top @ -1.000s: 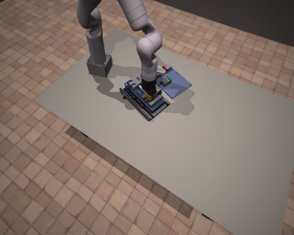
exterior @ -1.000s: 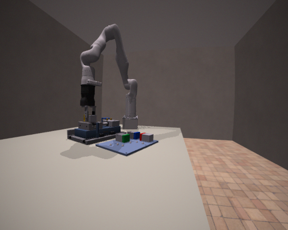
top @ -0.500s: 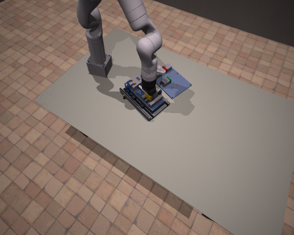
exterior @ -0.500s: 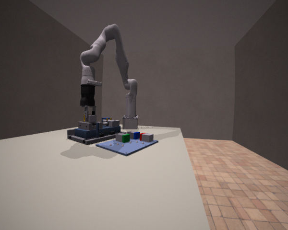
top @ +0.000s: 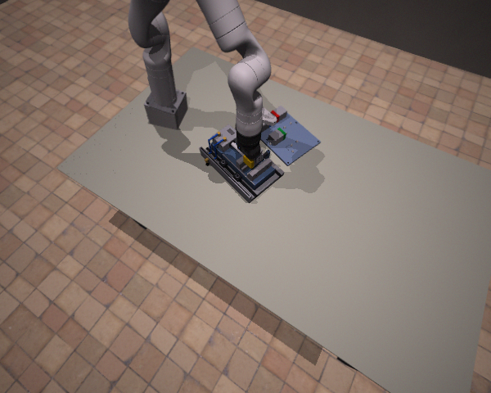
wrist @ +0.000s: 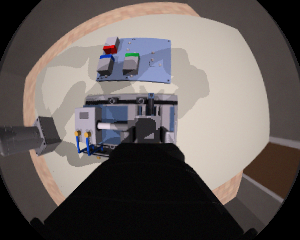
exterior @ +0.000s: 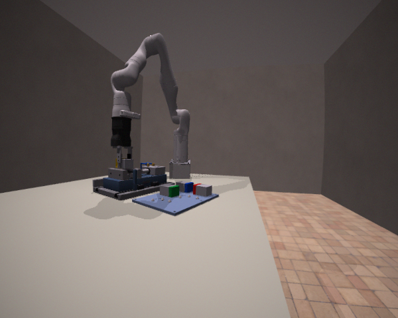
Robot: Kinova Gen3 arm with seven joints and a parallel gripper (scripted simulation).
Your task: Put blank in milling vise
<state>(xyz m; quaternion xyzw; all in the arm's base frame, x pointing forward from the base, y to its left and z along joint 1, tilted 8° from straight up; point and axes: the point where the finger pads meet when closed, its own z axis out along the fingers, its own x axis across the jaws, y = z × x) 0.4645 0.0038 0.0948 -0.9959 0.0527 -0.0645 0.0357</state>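
My gripper points straight down over the milling vise and is shut on the blank with the yellow end. In the exterior view the gripper holds the grey blank at about the level of the jaw tops of the vise. I cannot tell whether the blank touches the low bars. The yellow end faces the front of the vise in the top view. In the wrist view the gripper body hides the fingers, and the vise lies right below.
The blue plate beside the vise carries a green-ended blank, a blue-ended blank and a red-ended blank. The plate also shows in the wrist view. The arm's base stands behind the vise.
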